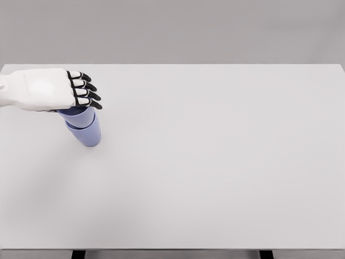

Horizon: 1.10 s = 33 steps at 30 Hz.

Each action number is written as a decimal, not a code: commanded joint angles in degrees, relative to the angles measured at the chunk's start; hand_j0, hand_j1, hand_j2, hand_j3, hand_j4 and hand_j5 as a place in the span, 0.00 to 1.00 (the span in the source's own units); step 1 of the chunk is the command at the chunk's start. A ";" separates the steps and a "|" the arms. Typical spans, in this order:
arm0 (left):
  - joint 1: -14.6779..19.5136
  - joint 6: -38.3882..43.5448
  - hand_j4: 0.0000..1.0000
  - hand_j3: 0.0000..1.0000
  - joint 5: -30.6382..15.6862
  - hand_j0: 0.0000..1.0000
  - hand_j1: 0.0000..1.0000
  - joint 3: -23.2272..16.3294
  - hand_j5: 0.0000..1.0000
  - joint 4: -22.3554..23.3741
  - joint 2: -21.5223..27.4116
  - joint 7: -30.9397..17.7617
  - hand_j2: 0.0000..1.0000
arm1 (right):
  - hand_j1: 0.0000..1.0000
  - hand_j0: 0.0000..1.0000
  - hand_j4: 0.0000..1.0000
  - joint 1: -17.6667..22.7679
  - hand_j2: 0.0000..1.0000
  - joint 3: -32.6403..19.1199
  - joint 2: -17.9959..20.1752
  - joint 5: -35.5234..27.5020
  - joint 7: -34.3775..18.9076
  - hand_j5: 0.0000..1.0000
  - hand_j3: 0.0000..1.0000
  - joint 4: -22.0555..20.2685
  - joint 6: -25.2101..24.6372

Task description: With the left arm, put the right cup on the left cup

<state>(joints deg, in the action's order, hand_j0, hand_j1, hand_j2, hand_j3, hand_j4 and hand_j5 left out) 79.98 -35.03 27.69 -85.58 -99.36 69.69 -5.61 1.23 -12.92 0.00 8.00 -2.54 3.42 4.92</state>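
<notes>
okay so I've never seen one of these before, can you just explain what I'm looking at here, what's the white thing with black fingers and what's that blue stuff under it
This is a simulator's render, seen from a camera on a humanoid robot's head, looking down at a white table. The white thing is the robot's left hand, coming in from the picture's left edge, with five black-jointed fingers. Under it are two blue cups, one nested in the other, so the stack looks already made. The hand sits right over the upper cup; whether it grips the cup or has let go cannot be told from this angle. The right arm is out of view.
</notes>
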 commanded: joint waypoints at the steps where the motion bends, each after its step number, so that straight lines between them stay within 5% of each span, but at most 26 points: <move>1: 0.00 0.03 0.88 0.88 -0.27 0.88 0.88 0.15 0.88 0.04 0.01 -0.01 0.88 | 1.00 1.00 1.00 0.00 1.00 0.00 0.00 0.00 -0.01 1.00 1.00 0.00 0.00; 33: 0.00 0.03 0.97 0.97 -0.35 0.97 0.97 0.41 0.97 0.04 0.09 0.08 0.97 | 1.00 1.00 1.00 0.00 1.00 0.00 0.00 0.00 -0.01 1.00 1.00 0.00 0.00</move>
<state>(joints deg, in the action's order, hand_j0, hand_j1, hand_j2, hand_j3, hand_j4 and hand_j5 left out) 79.98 -35.02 27.66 -85.32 -99.31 69.78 -5.57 1.23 -12.92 0.00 8.00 -2.54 3.42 4.92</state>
